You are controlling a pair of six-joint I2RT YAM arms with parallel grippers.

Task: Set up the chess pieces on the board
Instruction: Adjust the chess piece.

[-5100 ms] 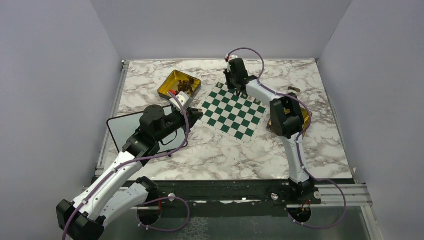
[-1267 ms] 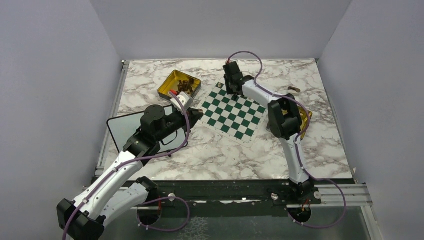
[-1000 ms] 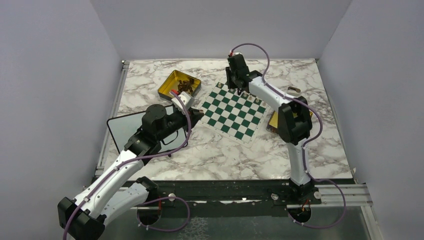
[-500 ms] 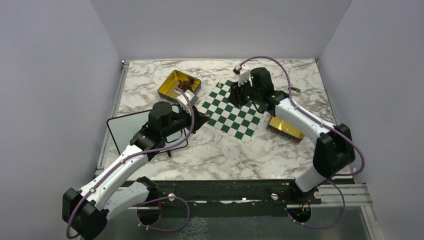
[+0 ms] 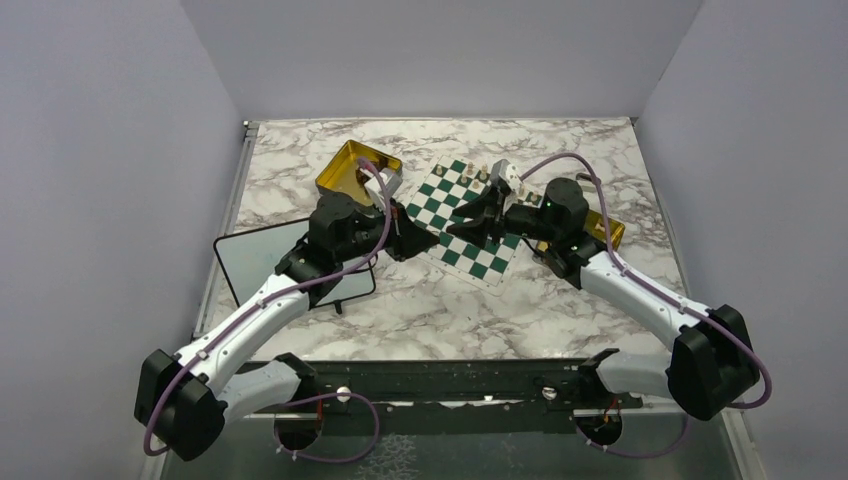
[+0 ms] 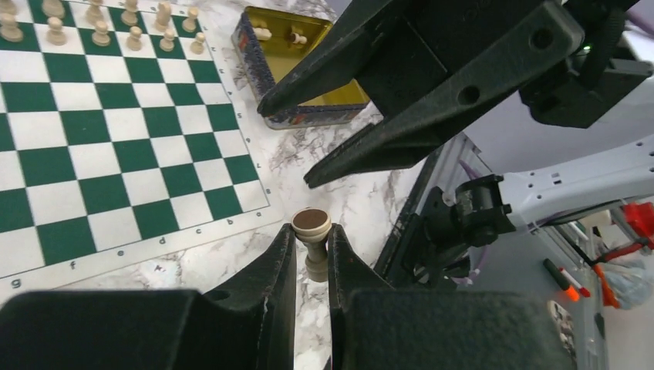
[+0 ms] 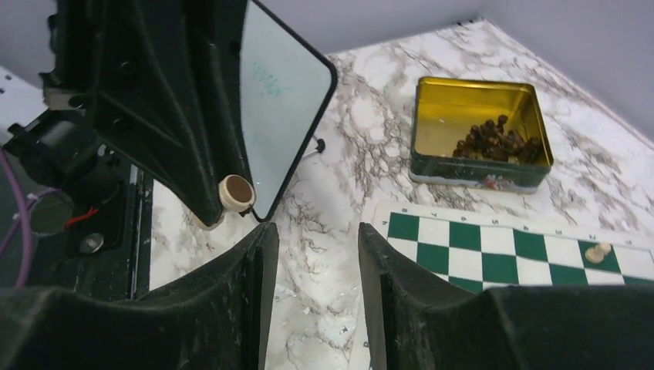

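My right claw [image 5: 468,222] has swung back from the far row and now faces my left claw [image 6: 311,245], jaws apart and empty. The left grips a pale pawn [image 6: 311,223] just off the board's [image 5: 478,255] left corner. I judge a handover comes next.

The board [image 6: 116,146], a flat mat of green and white checks, carries pale pieces [image 6: 100,31] standing upright in its far rows. One pale piece [image 6: 312,245] is pinched in the left gripper [image 6: 312,235], its brown base turned outward. Dark pieces [image 7: 493,140] lie heaped in a gold tin [image 7: 478,176].
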